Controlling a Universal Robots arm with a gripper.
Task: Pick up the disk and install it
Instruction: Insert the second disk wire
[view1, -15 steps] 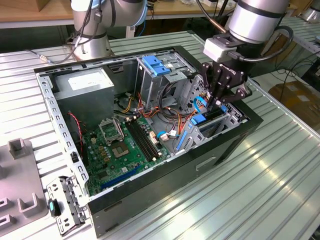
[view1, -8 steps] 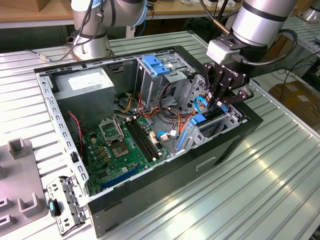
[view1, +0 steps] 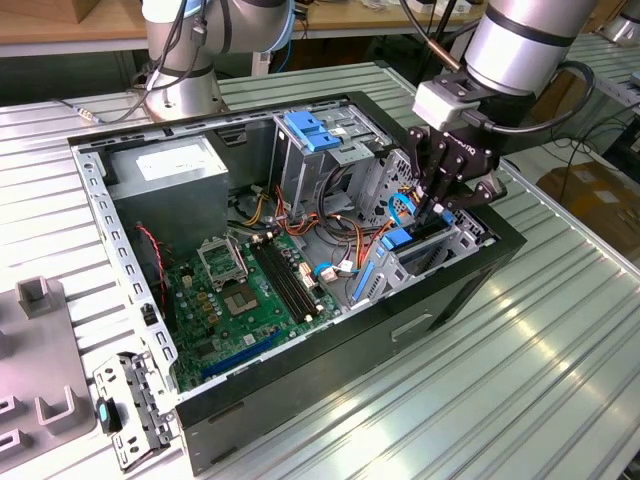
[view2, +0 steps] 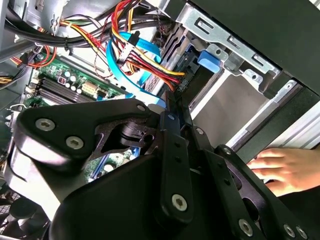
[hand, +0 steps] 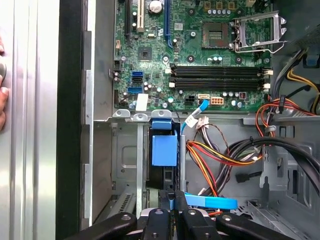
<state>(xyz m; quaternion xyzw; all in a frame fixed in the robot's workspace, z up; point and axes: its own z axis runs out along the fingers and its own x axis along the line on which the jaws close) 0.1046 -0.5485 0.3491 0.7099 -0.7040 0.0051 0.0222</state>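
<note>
End effector pinched on the disk, upright in the case's drive bay

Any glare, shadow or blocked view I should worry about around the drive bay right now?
Exterior view: glare streaks the ribbed metal table; the gripper casts the bay into shade. Second wrist view: the gripper's dark body blocks the lower half, a hand is brightly lit. First wrist view: evenly lit, the disk reads clearly.

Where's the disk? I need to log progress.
The disk stands in the drive cage at the case's front corner, on the exterior view's right, under the gripper.
</note>
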